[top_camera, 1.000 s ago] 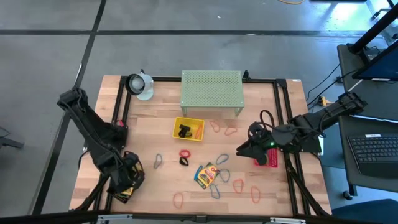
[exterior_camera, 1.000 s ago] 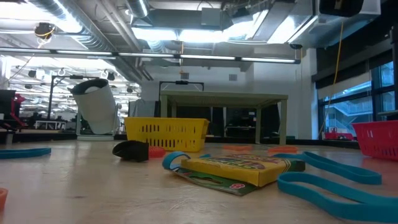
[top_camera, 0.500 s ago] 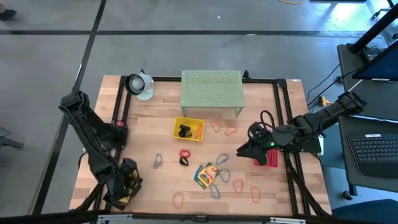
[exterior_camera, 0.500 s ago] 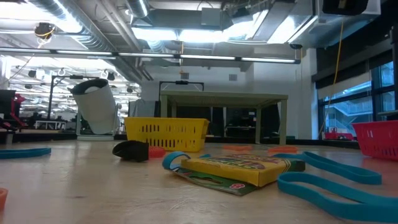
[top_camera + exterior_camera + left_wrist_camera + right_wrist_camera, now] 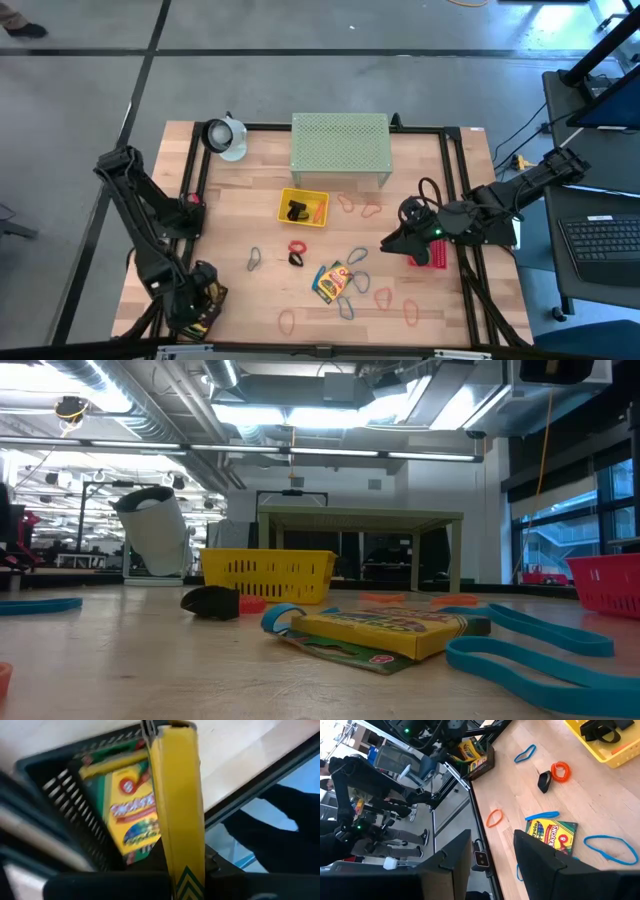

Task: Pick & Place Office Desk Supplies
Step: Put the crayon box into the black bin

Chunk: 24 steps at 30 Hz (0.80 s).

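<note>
Crayon box, long axis upright, sits pinched edge-on in the left fingers directly above the black tray (another box inside); farther off, right fingers wait, wide and empty.

Robotics lab or workshop: bare concrete floor, exposed ceiling ducts and strip lights, black-framed wooden counter, black laptop on side desk, standing people among equipment.

Open wood lies around the table's nine o'clock; the pale green mesh shelf blocks twelve, and scattered loops crowd five.
</note>
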### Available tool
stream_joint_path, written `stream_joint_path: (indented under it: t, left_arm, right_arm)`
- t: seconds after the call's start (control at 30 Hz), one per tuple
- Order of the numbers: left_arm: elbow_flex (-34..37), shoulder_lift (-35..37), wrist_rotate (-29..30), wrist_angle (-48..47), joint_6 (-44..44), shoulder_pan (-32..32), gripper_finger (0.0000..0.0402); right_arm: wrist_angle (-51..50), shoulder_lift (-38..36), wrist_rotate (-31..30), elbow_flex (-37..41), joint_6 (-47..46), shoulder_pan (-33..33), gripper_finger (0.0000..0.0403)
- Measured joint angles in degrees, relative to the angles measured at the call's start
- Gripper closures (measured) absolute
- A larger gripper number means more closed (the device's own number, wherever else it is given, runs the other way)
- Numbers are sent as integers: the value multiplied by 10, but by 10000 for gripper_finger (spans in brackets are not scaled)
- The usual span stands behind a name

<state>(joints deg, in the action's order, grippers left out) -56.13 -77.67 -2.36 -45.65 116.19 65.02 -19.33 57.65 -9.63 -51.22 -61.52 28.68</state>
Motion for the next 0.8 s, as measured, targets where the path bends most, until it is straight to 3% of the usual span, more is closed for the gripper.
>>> stream_joint_path:
  t: [0.27, 0.8]
  left_arm:
    - [-15, -2, -57, -21, 21, 21, 385]
    - [-15, -93, -60, 44, 12, 0, 385]
  right_arm:
    - [0, 0, 0, 0, 4, 0, 253]
    - [0, 0, 2, 0, -6, 0, 253]
